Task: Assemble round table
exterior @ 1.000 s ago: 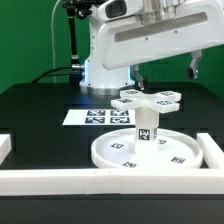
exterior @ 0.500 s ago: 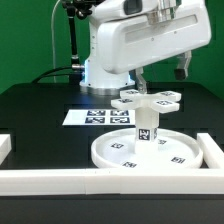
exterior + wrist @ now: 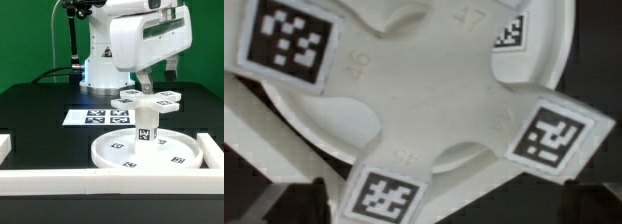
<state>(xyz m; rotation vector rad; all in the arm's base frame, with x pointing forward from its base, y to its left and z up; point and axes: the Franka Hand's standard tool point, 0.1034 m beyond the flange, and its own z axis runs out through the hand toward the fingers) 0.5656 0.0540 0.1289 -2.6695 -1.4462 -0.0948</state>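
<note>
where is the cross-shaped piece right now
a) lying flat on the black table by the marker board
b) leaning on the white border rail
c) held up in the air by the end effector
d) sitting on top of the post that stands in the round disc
d: in the exterior view the cross-shaped piece sits on the upright post, which stands in the disc, with nothing gripping it.

No words or names can be read anywhere, only small numbers on the cross-shaped piece; the only other signs are a triangular warning label on the robot's base and black-and-white square tags; they sit on the arm ends of the cross-shaped piece, on the post, on the disc and on the marker board; their patterns show, but they spell nothing.
</note>
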